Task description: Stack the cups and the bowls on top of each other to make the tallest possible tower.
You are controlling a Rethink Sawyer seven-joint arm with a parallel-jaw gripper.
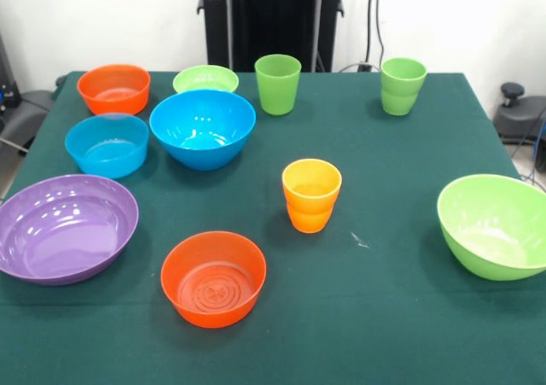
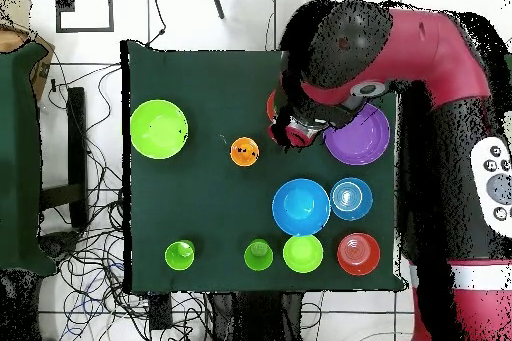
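Overhead view shows the red and black arm (image 2: 400, 67) reaching over the upper right of the table (image 2: 210, 87), its head above the near orange bowl and beside the purple bowl (image 2: 362, 139). The gripper is hidden beneath the arm there and absent from the front view, so whether it is released or clenched cannot be told.

No tower exists yet: every piece sits apart on the green cloth. In the front view, the purple bowl (image 1: 64, 227) lies at lower left, an orange bowl (image 1: 213, 278) at lower centre, a large lime bowl (image 1: 495, 225) at the right edge. A large blue bowl (image 1: 203, 128) sits left of centre, with a light blue bowl (image 1: 107, 144) just beside it, a second orange bowl (image 1: 113, 88) and a small lime bowl (image 1: 206, 79) behind them. The orange cup (image 1: 311, 195) stands mid-frame; two green cups (image 1: 278, 84) (image 1: 403, 85) stand along the top.

All pieces look like thin glossy plastic, so probably light, stiff and slippery. A pinch across a rim wall, one finger inside and one outside, seems the surest hold on the bowls; the tapered cups could be gripped across the body below the rim. Light pieces may slide or tip when nudged, so a centred, gentle release matters.
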